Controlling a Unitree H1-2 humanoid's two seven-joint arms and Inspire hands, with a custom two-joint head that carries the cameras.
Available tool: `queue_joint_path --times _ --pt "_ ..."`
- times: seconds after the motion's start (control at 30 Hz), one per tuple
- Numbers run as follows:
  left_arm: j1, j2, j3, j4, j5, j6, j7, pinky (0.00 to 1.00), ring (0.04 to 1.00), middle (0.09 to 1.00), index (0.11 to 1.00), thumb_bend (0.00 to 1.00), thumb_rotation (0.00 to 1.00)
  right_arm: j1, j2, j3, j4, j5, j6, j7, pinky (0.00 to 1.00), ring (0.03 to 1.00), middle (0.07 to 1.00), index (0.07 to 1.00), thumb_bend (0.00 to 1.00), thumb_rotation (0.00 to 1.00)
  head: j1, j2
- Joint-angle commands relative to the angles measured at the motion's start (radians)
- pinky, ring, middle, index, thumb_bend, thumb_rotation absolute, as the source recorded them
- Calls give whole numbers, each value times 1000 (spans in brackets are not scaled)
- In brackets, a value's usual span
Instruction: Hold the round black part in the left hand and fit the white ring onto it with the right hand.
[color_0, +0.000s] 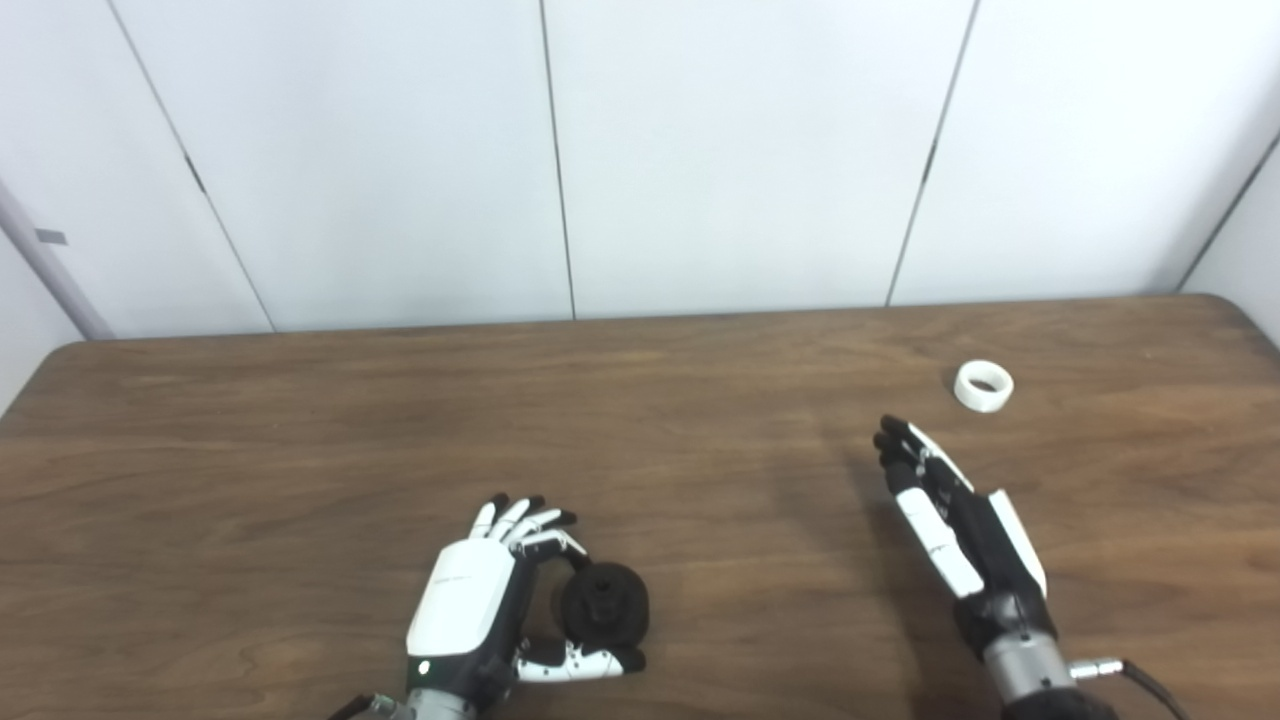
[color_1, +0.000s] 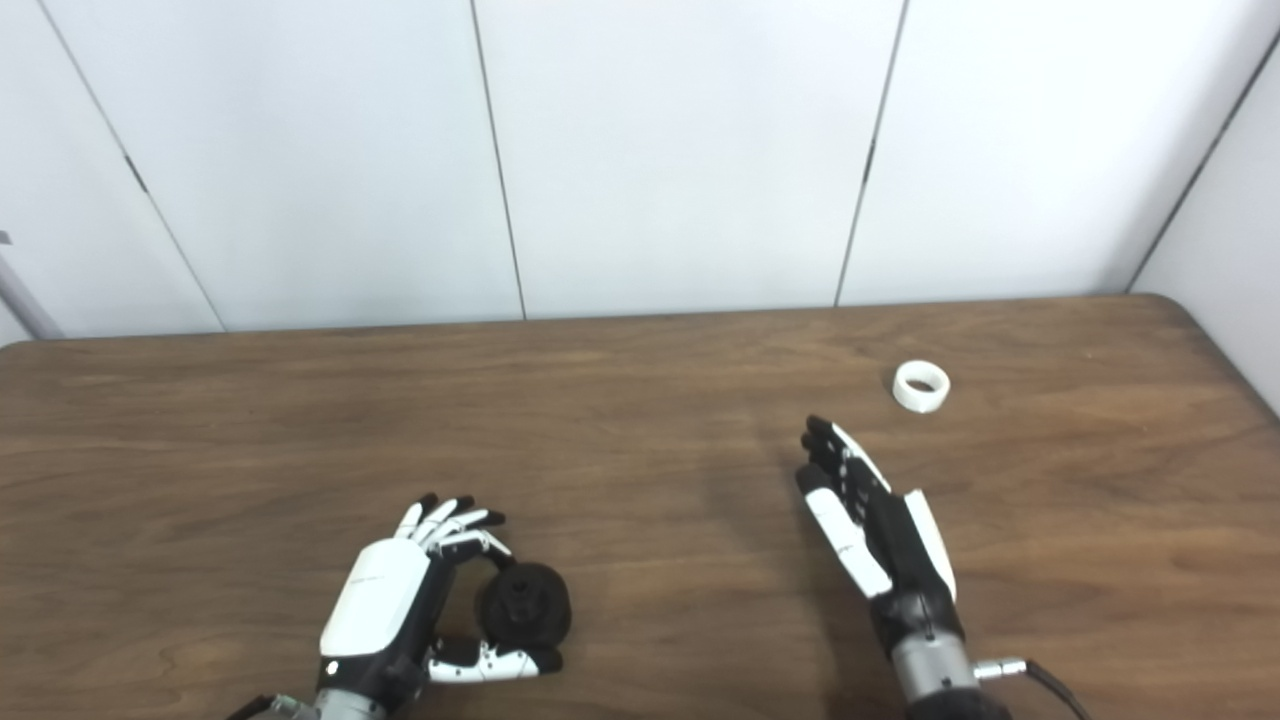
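- Round black part (color_0: 603, 603): I find it near the table's near edge, left of centre, flat, hub up, between the left hand's (color_0: 480, 595) curled fingers and thumb. The hand cups it; I cannot confirm a firm grip or whether it is lifted.
- White ring (color_0: 984, 386): lying on the table (color_0: 700, 430), far right, untouched.
- Right hand (color_0: 950, 520): fingers straight and together, holding nothing, fingertips near the ring but apart from it.
- Step in hand, as I judge it: reach for the ring. I would spread the fingers first, approach from above, and pinch across the rim.
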Motion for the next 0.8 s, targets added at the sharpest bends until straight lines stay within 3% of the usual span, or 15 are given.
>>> queue_joint_path --times 0.0,0.2,0.33,0.57,0.77 --pt "22 16 1 0 18 -6 -4 1000 916 815 484 523 50 -43 -18 -8 -57 -49 8 -19 873 896 885 861 602 692 -21 3" --pt "26 23 14 -15 9 1 -31 1000 924 819 484 522 51 -129 -91 -27 -67 -144 62 -9 839 871 865 794 653 408 -58 12" --pt "28 29 24 -21 2 -3 -44 1000 921 817 484 522 52 -187 -170 -24 -43 -232 104 4 864 876 863 738 736 345 -82 17" --pt "37 34 42 -39 2 0 -68 1000 921 818 484 523 53 -269 -318 -12 30 -339 113 37 866 905 888 705 751 259 -115 21" --pt "46 36 54 -52 6 2 -81 1000 916 816 484 524 53 -328 -387 1 90 -383 115 69 874 948 910 699 782 235 -142 21"
